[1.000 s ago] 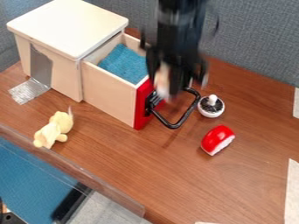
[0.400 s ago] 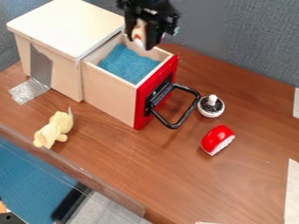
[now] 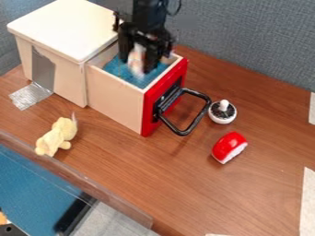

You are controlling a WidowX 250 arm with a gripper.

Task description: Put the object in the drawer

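Since the earlier frames, the gripper has moved: it was by the drawer's red front at first, then up behind the drawer's far rim, and now it has come lower, over the open drawer. The mushroom-like pot, the red piece and the plush lie where they did. In the camera view, the arm comes in from the top edge and the gripper hangs down over the drawer opening. Its jaws stand a little apart, closed on a small pale object with some orange on it, which sits between them, blurred, above the blue lining; whether it touches the lining, I cannot tell. The drawer is pulled out of a pale wooden cabinet, and its red front bears a black loop handle. Near the handle, on the brown table, stands a small white pot with dark filling and a white knob; closer to the camera lies a rounded red piece with a white underside, tilted on its side. Over to the picture's left, in front of the cabinet, is a yellow plush, and silvery tape runs down the cabinet's side.
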